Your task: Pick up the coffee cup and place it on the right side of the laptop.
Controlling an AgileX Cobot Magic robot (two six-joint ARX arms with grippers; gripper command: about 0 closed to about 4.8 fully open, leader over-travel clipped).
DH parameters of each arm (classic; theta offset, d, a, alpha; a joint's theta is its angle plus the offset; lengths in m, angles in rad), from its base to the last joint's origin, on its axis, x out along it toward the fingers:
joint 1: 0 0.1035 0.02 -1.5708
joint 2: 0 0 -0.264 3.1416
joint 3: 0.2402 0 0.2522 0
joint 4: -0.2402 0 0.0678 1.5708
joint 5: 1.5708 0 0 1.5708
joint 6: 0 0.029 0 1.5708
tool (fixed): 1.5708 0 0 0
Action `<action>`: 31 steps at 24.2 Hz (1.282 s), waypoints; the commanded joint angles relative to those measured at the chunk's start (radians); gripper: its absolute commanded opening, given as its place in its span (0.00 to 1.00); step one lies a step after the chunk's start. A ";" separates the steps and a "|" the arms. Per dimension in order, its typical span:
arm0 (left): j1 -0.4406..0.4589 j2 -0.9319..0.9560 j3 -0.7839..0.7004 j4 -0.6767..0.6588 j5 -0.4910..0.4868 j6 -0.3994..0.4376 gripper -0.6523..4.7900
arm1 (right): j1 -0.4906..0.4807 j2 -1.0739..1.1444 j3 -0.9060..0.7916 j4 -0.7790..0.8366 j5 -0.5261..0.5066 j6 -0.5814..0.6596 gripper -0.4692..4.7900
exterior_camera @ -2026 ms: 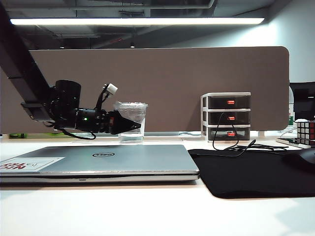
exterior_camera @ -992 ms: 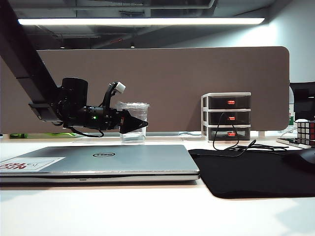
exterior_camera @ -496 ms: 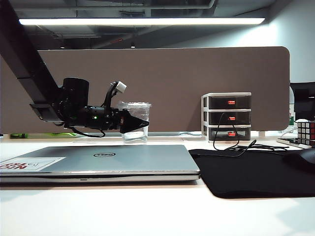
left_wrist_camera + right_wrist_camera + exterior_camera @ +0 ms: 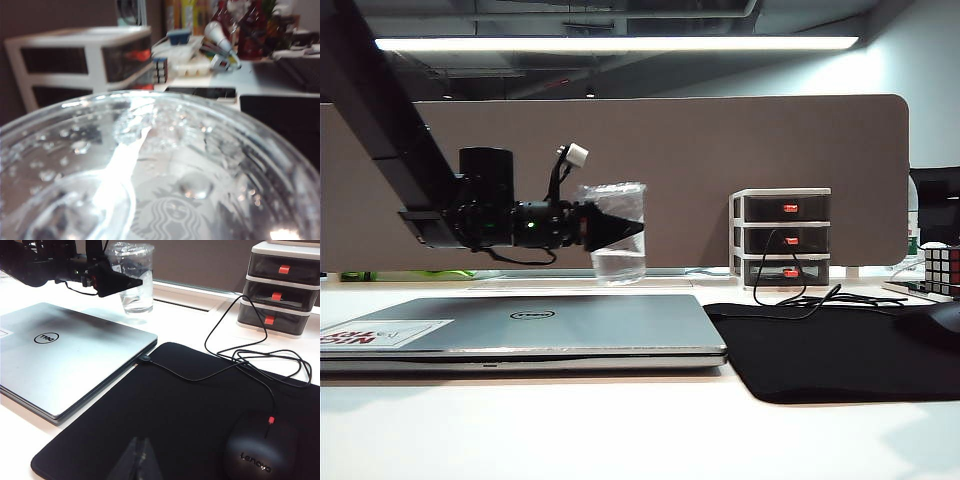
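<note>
Behind the closed silver-grey Dell laptop [image 4: 520, 325], the left tool [image 4: 620, 228] is clamped on the clear plastic lidded coffee cup [image 4: 617, 235], holding it tilted above the white worktop [image 4: 620, 430]. Right tool [image 4: 136, 460] hangs over the black mat [image 4: 190, 405]; it's shut and empty.

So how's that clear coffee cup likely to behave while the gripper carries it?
The coffee cup, gripped by the left gripper, looks thin-walled, so it may flex. The little liquid probably keeps it light, though it could slosh. Droplets under the lid suggest it may be slippery.
</note>
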 commanded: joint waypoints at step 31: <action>-0.357 -0.017 0.000 0.043 0.422 -0.174 0.78 | 0.001 -0.001 -0.006 0.026 -0.002 -0.003 0.09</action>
